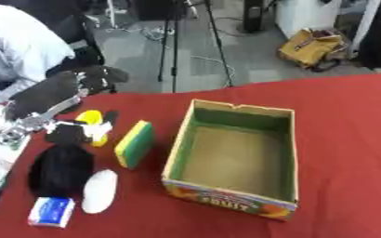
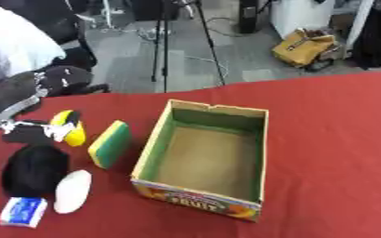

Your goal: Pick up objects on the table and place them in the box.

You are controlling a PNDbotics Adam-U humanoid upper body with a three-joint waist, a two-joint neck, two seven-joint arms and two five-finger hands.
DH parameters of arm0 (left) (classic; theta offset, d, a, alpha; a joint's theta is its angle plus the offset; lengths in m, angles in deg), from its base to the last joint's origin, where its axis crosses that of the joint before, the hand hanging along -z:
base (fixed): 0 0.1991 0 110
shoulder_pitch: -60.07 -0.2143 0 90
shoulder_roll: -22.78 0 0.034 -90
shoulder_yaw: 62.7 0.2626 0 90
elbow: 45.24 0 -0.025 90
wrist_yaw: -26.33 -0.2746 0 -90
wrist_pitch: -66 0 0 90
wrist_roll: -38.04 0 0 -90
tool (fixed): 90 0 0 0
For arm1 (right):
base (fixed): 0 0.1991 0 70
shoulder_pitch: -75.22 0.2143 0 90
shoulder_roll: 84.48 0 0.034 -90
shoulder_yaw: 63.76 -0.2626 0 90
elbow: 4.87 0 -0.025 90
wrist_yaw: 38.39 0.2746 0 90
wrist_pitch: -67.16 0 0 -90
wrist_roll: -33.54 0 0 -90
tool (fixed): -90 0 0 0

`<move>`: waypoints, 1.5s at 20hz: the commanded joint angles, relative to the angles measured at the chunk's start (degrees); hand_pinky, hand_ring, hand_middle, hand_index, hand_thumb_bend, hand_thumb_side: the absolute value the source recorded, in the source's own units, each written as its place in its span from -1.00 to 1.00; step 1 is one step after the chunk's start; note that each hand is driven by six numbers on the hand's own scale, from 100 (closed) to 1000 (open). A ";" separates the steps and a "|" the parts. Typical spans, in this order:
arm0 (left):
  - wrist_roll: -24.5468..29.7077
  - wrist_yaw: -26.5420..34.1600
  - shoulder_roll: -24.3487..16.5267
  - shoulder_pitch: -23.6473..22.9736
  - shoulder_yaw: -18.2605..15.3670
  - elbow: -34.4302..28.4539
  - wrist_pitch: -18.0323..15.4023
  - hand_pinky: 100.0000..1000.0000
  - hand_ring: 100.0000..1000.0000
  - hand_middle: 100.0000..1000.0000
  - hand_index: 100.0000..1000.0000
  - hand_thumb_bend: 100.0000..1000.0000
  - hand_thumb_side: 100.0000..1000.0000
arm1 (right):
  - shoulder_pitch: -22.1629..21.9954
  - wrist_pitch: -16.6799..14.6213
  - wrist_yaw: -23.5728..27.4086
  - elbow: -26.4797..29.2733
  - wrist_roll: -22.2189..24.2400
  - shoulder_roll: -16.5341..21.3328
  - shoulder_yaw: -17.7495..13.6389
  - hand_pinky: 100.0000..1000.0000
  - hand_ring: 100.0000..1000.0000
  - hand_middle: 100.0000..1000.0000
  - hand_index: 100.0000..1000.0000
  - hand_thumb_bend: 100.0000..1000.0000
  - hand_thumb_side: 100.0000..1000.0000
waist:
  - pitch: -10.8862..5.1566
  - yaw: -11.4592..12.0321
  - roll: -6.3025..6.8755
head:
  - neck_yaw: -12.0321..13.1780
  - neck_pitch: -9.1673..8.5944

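My left hand over the yellow object, fingers open; box beside sponge on the desk

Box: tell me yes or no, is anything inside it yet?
No, the box shows only its bare cardboard floor, while the sponge lies on the red table to its left.

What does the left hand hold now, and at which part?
The left hand is at the yellow object, fingers over its top, but it does not grip it.
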 commanded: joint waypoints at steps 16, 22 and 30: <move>5.95 6.31 4.41 11.27 2.08 24.89 7.23 1.00 1.00 1.00 1.00 -1.00 0.06 | 0.25 2.32 0.26 0.65 -0.45 1.52 0.00 0.67 0.51 0.08 0.14 -1.00 1.00 | -2.75 0.80 0.88 | -0.99 1.96; 11.50 11.30 6.72 13.34 1.23 29.15 7.93 1.00 1.00 1.00 1.00 -1.00 0.42 | 0.54 3.64 0.00 0.65 -0.29 1.32 0.14 0.67 0.51 0.08 0.14 -1.00 1.00 | -2.78 1.35 1.36 | -1.22 2.47; 14.32 10.23 8.95 14.32 -1.08 32.36 12.14 1.00 1.00 1.00 1.00 -1.00 0.63 | 0.66 4.32 0.11 0.65 0.26 1.11 0.39 0.68 0.50 0.05 0.12 -1.00 1.00 | -2.74 1.15 1.65 | -0.89 2.41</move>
